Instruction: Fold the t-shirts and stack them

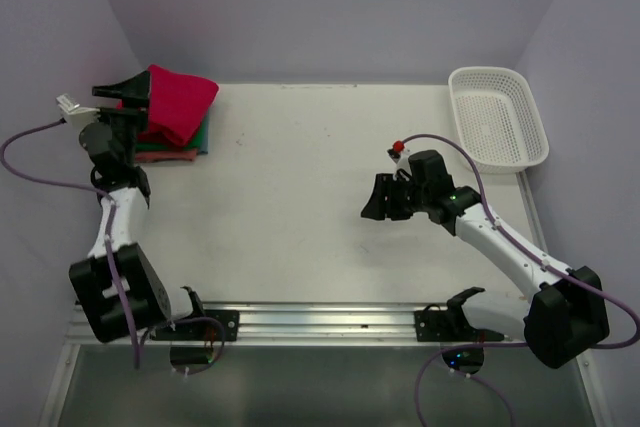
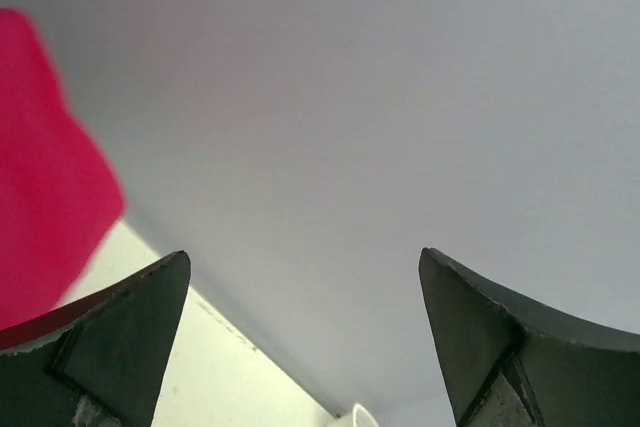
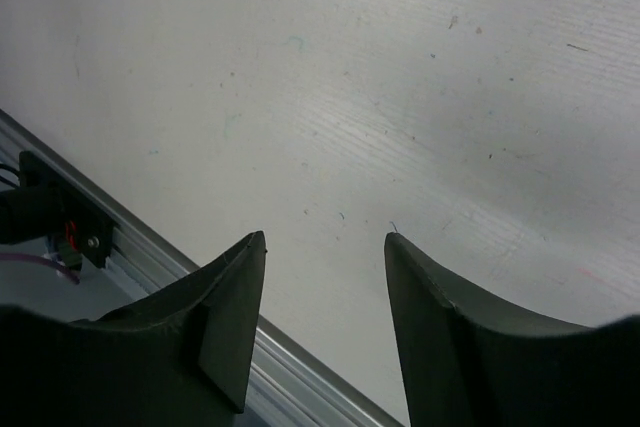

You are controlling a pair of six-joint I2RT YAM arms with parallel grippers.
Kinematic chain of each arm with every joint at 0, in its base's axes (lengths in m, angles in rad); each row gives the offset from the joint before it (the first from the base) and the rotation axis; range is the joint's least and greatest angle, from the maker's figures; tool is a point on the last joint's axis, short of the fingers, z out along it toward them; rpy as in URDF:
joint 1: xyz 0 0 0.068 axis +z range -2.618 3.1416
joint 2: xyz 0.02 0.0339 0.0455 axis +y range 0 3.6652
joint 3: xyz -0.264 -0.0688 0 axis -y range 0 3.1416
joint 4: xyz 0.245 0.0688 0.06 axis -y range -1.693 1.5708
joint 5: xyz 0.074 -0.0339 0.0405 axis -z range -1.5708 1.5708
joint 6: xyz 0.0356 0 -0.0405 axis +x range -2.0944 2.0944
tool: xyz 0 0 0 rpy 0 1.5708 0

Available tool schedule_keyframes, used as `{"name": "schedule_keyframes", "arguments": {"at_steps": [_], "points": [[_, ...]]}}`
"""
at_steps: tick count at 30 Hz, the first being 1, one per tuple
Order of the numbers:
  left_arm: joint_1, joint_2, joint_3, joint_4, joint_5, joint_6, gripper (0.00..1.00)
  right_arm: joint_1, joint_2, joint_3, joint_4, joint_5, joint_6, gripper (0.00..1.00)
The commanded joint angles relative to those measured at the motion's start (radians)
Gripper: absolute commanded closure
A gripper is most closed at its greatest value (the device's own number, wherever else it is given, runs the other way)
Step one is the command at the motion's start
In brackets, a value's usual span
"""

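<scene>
The crimson t-shirt (image 1: 180, 102) lies folded atop the stack (image 1: 172, 152) at the table's (image 1: 300, 147) far-left corner. The left end effector (image 1: 122, 97), fingers wide apart, sits just beside its left edge. The right end effector (image 1: 385, 197), also spread, hangs well apart.

Soft matt cloth t-shirts (image 1: 176, 107), white plastic lattice basket (image 1: 497, 117), smooth scuffed table (image 1: 300, 197)

On the table (image 1: 300, 177), the stack of t-shirts (image 1: 175, 112) lies at 10 o'clock and the basket (image 1: 497, 119) at 2 o'clock. The left gripper (image 1: 128, 97) is just at the stack's 9 o'clock, and the right gripper (image 1: 380, 202) is at 3 o'clock of centre.
</scene>
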Motion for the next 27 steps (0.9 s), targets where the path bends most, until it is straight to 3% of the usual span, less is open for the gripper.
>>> {"name": "schedule_keyframes", "arguments": {"at_steps": [1,4,5,8,14,15,21,27], "points": [[-0.047,-0.211,-0.091,-0.099,0.123,0.115,0.0,0.012,-0.034,0.01,0.013,-0.006,-0.015,0.44],[-0.125,-0.338,-0.195,-0.11,0.239,0.216,0.0,0.015,-0.066,0.01,0.01,-0.003,-0.025,0.36],[-0.15,-0.366,-0.218,-0.122,0.263,0.247,0.0,0.014,-0.075,0.007,0.003,0.006,-0.032,0.26],[-0.23,-0.462,-0.269,-0.278,0.315,0.366,0.0,0.015,-0.103,0.004,-0.016,0.029,-0.039,0.17],[-0.256,-0.657,-0.404,-0.447,0.478,0.488,0.0,0.015,-0.144,-0.041,0.009,0.014,-0.021,0.16],[-0.266,-0.7,-0.442,-0.457,0.501,0.508,0.0,0.015,-0.15,-0.047,0.019,0.011,-0.007,0.02],[-0.296,-0.759,-0.551,-0.564,0.63,0.668,0.0,0.018,-0.132,-0.065,0.002,0.057,0.011,0.01],[-0.296,-0.725,-0.554,-0.527,0.673,0.669,0.0,0.021,-0.137,-0.07,0.005,0.06,0.008,0.01]]}}
